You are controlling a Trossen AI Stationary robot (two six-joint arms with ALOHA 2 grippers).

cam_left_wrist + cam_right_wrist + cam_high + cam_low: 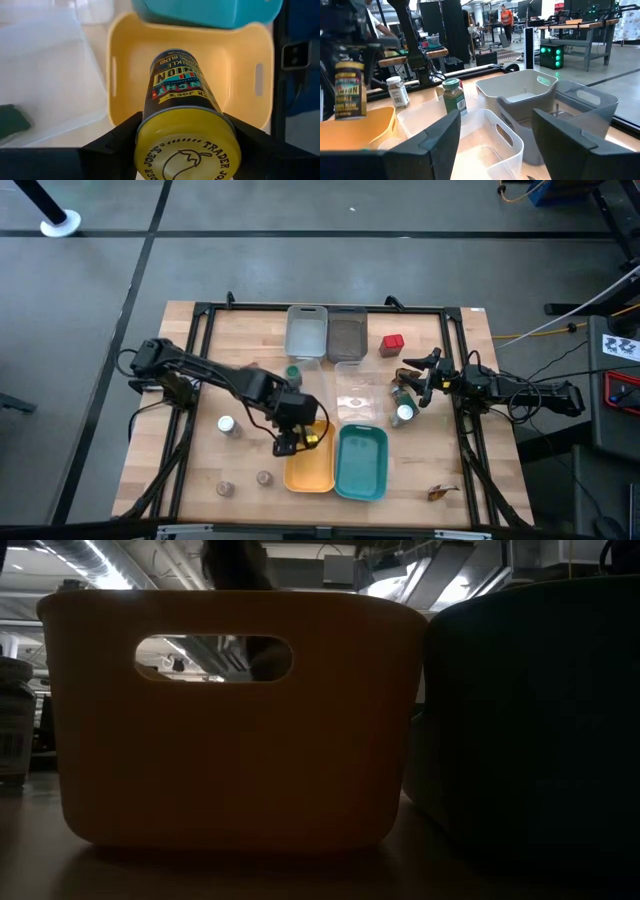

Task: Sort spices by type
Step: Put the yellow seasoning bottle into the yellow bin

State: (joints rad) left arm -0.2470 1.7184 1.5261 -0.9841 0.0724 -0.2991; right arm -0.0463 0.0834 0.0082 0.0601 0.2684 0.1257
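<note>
Yellow-lidded spice tin (186,117) clamped in left hand (297,438) above yellow tray (240,60), right hand (492,145) spread apart (empty)

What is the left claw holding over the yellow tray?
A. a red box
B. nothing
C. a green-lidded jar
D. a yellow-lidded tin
D: the left claw is shut on the yellow-lidded tin, held above the yellow tray.

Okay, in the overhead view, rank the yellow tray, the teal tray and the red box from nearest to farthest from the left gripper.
From the left gripper, which holds a yellow-lidded tin:
1. Yellow tray, directly under it.
2. Teal tray, next over toward the right arm.
3. Red box, toward the back of the table.
</note>
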